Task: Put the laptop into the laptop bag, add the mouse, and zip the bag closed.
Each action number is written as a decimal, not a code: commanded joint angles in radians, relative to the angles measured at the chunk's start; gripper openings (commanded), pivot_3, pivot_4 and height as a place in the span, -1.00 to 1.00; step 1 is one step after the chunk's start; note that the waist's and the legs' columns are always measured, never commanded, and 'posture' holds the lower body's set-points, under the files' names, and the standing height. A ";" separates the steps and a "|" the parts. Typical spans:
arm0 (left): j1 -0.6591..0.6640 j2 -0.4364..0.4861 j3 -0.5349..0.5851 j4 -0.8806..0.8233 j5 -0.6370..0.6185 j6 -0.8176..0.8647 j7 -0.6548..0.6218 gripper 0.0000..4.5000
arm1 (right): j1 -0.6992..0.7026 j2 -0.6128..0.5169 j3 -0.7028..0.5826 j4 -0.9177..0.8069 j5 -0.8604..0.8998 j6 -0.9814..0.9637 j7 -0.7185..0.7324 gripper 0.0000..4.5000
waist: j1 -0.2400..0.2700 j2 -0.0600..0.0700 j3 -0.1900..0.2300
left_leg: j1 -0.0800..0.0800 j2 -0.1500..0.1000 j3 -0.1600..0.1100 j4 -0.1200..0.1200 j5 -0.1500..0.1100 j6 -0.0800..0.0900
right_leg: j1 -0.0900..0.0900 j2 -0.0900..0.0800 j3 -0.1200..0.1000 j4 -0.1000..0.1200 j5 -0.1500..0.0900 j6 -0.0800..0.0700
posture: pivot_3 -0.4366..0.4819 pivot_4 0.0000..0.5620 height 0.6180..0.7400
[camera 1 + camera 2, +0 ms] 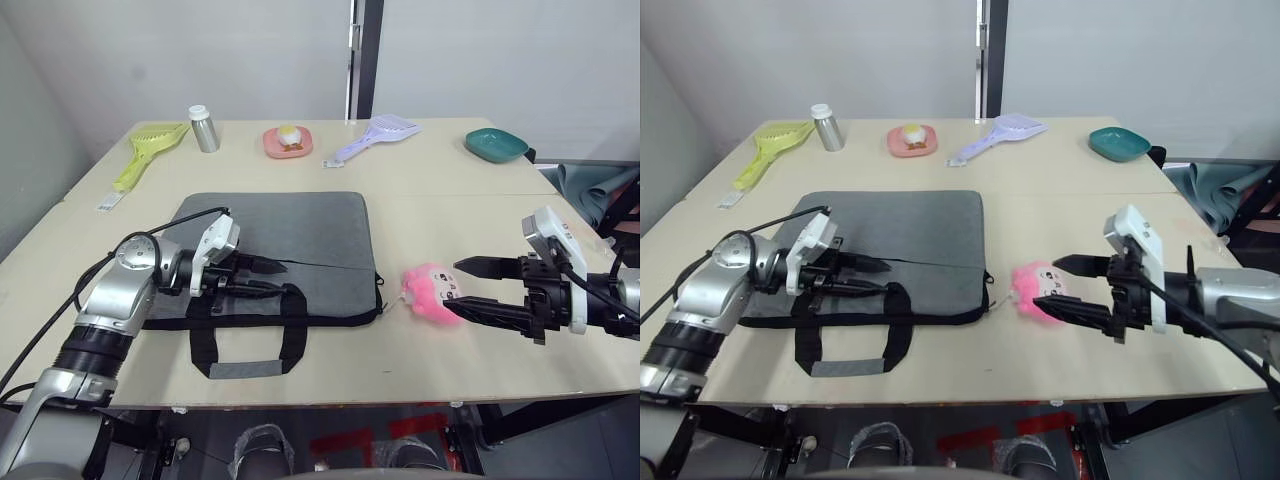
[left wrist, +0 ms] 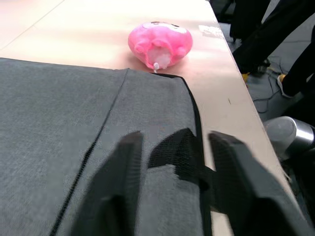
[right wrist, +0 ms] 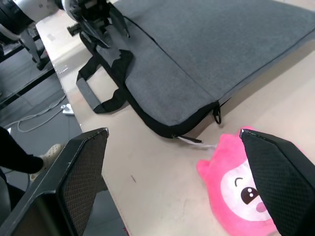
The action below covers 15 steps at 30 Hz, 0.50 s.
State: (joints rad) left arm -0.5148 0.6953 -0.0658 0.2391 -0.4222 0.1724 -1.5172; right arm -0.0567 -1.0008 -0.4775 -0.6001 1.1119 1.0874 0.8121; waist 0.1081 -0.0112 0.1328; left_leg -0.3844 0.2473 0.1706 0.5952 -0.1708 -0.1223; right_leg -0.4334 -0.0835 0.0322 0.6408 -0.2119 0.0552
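Note:
The grey laptop bag lies flat in the middle of the table, with a black strap handle spread toward the front edge. My left gripper hovers low over the bag's front strip, partly open and closing, and in the left wrist view a handle's base sits between its fingers. My right gripper is open at the right, its fingertips near a fluffy pink toy. The bag's zipper pull hangs at the corner nearest that toy. The laptop and the mouse are out of view.
Along the far edge stand a yellow-green scoop, a silver bottle, a pink plate with food, a lavender scoop and a teal bowl. The table's front edge runs just below the handle.

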 commanded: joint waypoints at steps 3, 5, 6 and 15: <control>-0.074 -0.058 -0.050 0.168 0.085 -0.096 -0.011 -0.95 | 0.013 -0.009 -0.054 -0.032 0.052 -0.011 -0.033 1.00 | 0.002 0.000 0.000 | 0.000 0.000 0.000 0.000 0.000 0.000 | 0.000 0.000 0.000 -0.001 0.000 0.000 | -0.05 -0.47 1.00; -0.073 -0.066 -0.079 0.192 0.121 -0.122 -0.019 -0.95 | 0.013 -0.015 -0.045 -0.037 0.055 -0.012 -0.045 1.00 | 0.000 0.000 0.000 | 0.000 -0.001 0.000 0.000 0.002 0.003 | 0.000 0.000 0.000 -0.001 0.000 0.000 | -0.05 -0.47 1.00; -0.070 -0.070 -0.088 0.197 0.136 -0.140 -0.016 -0.95 | 0.012 -0.018 -0.039 -0.038 0.054 -0.013 -0.051 1.00 | 0.001 0.000 0.000 | 0.000 -0.001 0.000 0.000 0.003 0.005 | 0.000 0.000 0.000 -0.001 0.000 0.000 | -0.05 -0.47 1.00; -0.028 -0.109 -0.136 0.219 0.228 -0.265 0.024 -0.95 | -0.107 -0.038 0.170 -0.002 -0.051 -0.004 -0.138 1.00 | 0.006 0.006 -0.004 | 0.002 -0.002 0.000 0.000 0.001 0.001 | 0.004 -0.002 0.000 0.000 0.000 0.001 | -0.05 -0.47 1.00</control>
State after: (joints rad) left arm -0.5719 0.5981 -0.1685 0.4206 -0.2335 -0.0638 -1.5025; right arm -0.1423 -1.0260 -0.3314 -0.5980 1.0874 1.0897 0.6842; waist 0.1142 -0.0057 0.1290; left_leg -0.3819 0.2453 0.1703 0.5951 -0.1702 -0.1214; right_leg -0.4281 -0.0863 0.0319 0.6404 -0.2117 0.0560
